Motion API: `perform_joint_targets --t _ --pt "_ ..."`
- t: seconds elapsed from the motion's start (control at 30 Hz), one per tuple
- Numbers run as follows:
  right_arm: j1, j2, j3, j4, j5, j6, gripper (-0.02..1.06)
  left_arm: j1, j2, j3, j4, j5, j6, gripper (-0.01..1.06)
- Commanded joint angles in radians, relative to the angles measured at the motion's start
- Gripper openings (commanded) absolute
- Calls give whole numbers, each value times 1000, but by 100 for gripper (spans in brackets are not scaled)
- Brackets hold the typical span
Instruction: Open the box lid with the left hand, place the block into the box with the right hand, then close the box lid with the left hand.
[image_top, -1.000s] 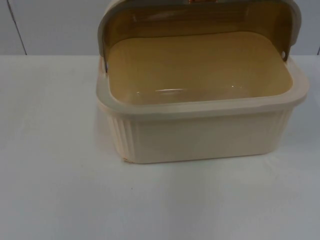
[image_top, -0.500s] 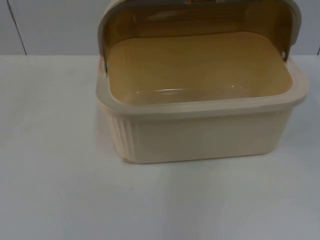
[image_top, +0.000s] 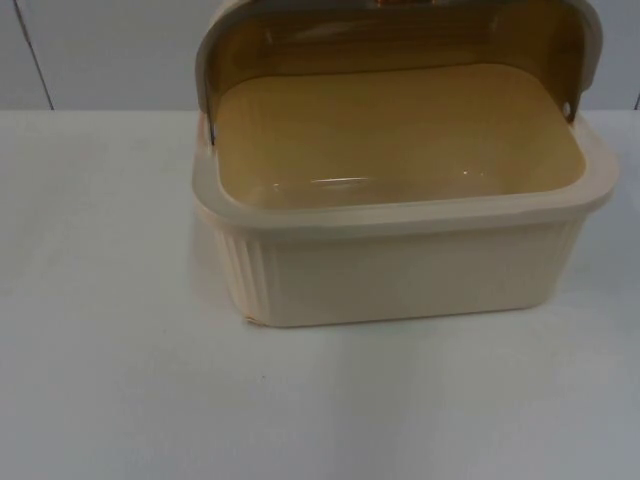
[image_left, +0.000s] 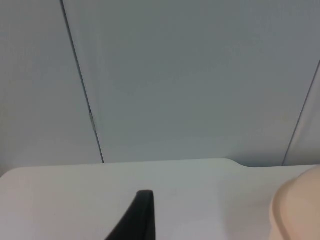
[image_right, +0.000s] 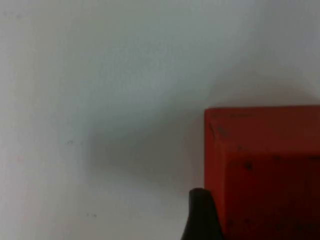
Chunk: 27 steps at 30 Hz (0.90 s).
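The cream ribbed box (image_top: 400, 270) stands at the middle of the table in the top view, its amber see-through lid (image_top: 400, 35) swung up and back, and its inside is bare. A curved piece of the box's rim (image_left: 295, 210) appears in the left wrist view. My left gripper (image_left: 142, 220) hangs over the white table beside the box, facing the grey wall. The red block (image_right: 270, 170) lies close under my right gripper (image_right: 200, 217), whose black tip is against the block's left face. Whether the block is gripped is hidden.
The grey partition wall (image_left: 190, 75) with dark seams closes off the table's far edge. White table top (image_top: 120, 400) stretches in front of and to the left of the box.
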Motion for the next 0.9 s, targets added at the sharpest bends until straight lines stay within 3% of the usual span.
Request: perform_joint_targets --t 0.0,0.27,0.57,0.7,0.77,0.87 --pt "-7 -27 -1 2 -1 25 9 4 -8 -6 -4 5 -8 102" --pt "-7 -183 -1 74 -103 54 7 4 -8 -6 -4 5 -8 102" --pt "6 -478 -1 342 -98 47 4 4 -8 -6 -4 3 -8 102" --pt "88 -607 -1 314 -87 29 0 4 -8 -6 -9 3 -8 102" --pt "217 -713 -1 307 -75 -6 0 4 -8 -6 -11 3 -8 102" --pt "295 -774 -1 293 -71 -10 0 4 -8 -6 -11 3 -8 102"
